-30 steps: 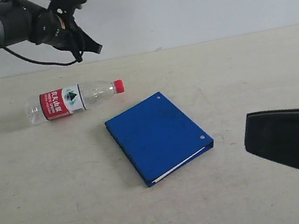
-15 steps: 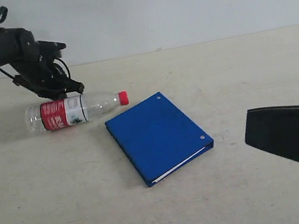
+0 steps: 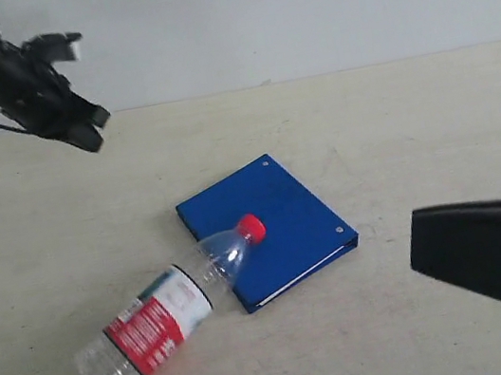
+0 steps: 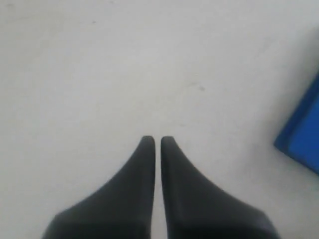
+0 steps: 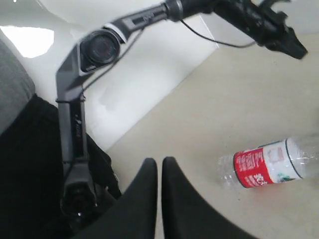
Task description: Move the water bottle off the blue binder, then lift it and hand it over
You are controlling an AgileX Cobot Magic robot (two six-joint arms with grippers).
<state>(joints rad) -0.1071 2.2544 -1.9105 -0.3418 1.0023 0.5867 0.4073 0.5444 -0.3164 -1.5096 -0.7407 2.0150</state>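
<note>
The bottle lies on its side, neck and red cap over the binder, body on the table. My left gripper hangs clenched, empty, well apart; the right gripper is likewise clenched. I'd sweep the neck sideways, low and slow.

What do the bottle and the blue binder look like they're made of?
Water bottle: thin clear plastic, glossy; the table shows through it, with a printed label band. Blue binder: likely plastic-coated board, smooth and fairly matte; silver rivets and white page edges show at its rim.
</note>
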